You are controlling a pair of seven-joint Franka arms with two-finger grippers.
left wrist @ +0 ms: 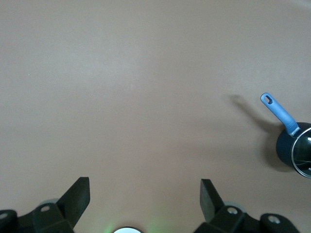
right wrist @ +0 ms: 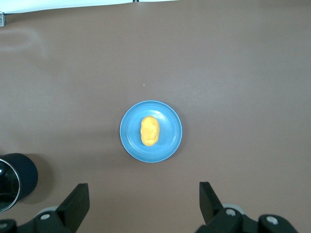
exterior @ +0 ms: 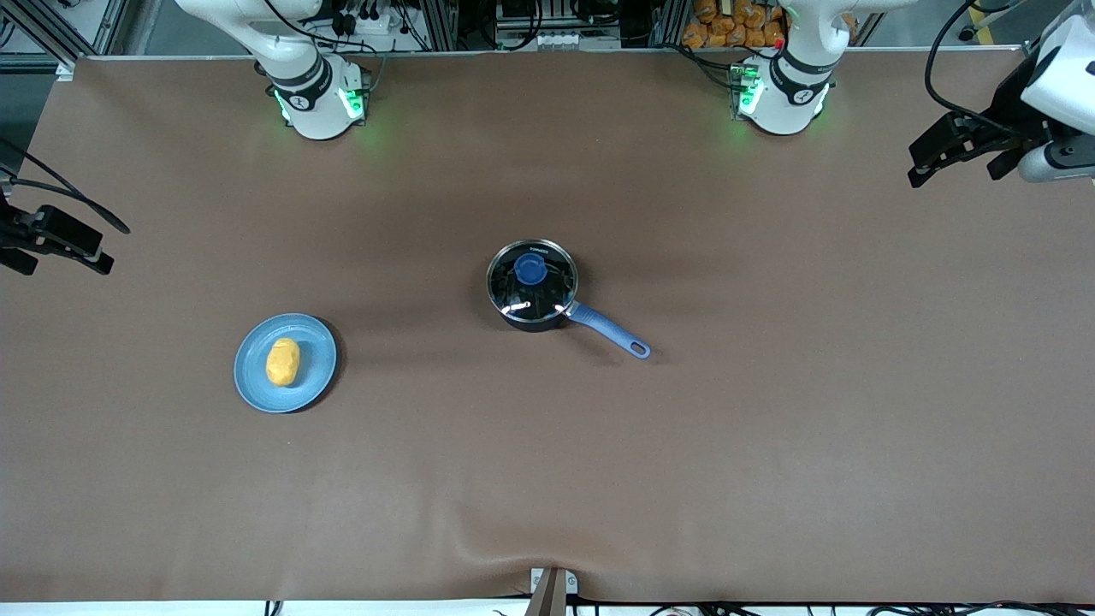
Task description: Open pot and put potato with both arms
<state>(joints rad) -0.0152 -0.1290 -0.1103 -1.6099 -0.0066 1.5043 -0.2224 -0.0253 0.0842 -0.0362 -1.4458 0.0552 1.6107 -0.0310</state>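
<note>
The pot [exterior: 532, 287] stands in the middle of the table with its glass lid on, blue knob [exterior: 531, 270] up. Its blue handle [exterior: 609, 332] points toward the left arm's end and the front camera. The potato [exterior: 283, 362] lies on a light-blue plate [exterior: 253, 382] toward the right arm's end, nearer to the front camera than the pot. My left gripper [exterior: 958, 167] hangs open and empty over the left arm's end of the table. My right gripper [exterior: 60, 261] hangs open and empty over the right arm's end. The right wrist view shows the potato [right wrist: 150, 131], the plate [right wrist: 171, 145] and the pot's side [right wrist: 22, 177].
A brown cover [exterior: 770, 445] spans the whole table. A small metal clamp [exterior: 549, 589] sits at the middle of the front edge. Both arm bases [exterior: 318, 98] stand along the back edge. The left wrist view shows bare cover and the pot [left wrist: 286, 150].
</note>
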